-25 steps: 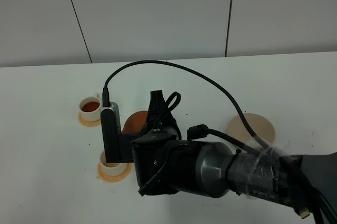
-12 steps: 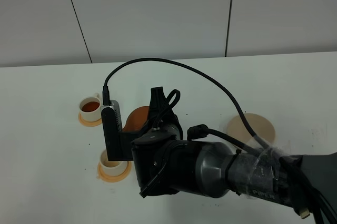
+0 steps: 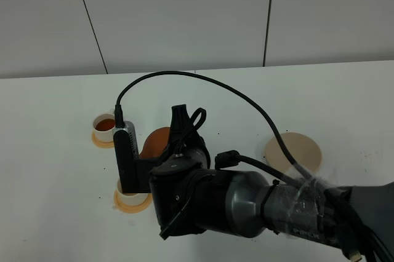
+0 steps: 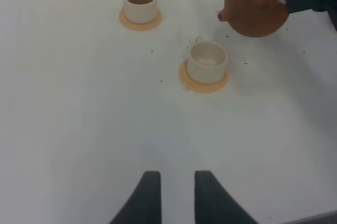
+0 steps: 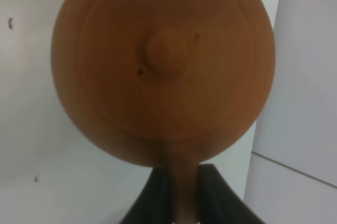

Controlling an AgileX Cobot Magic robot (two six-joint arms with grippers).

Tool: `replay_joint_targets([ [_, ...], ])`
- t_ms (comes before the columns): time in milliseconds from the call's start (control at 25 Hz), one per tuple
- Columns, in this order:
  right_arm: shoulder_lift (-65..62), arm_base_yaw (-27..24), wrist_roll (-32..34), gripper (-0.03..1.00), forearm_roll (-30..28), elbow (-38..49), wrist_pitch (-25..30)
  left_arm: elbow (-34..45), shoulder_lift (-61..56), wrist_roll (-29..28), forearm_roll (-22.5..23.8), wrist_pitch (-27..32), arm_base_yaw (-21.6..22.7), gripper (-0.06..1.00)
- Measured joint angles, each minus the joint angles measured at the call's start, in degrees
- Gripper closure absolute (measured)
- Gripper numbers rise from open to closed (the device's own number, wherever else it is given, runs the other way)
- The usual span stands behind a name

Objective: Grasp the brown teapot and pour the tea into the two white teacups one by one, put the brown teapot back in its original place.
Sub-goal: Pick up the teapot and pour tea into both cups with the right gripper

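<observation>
Right hand (image 5: 184,182) clamped on brown teapot (image 5: 163,66) handle; pot left of centre in high view. Left hand (image 4: 176,177) apart, empty, over counter (image 4: 79,119). Filled teacup (image 3: 104,125) upper left, other teacup (image 4: 207,61) below it. Beige coaster (image 3: 293,151) right.

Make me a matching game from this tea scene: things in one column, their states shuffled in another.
Things:
1 brown teapot
2 teacup nearer the wall
3 beige coaster
4 left pincer

States:
A holds dark tea
B nothing standing on it
C open, holding nothing
D gripped by its handle in the right pincer

Pairs: 1-D, 2-A, 3-B, 4-C.
</observation>
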Motion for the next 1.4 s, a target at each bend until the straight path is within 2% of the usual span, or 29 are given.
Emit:
replay_joint_targets([
  [680,1.9,1.6,0.5,0.87,-1.3,0.0,1.3,0.0,0.0,0.0,0.0,0.0,0.0,0.72],
  [1400,2.3,2.4,0.6,0.87,-6.6,0.0,3.0,0.0,0.0,0.0,0.0,0.0,0.0,0.72],
])
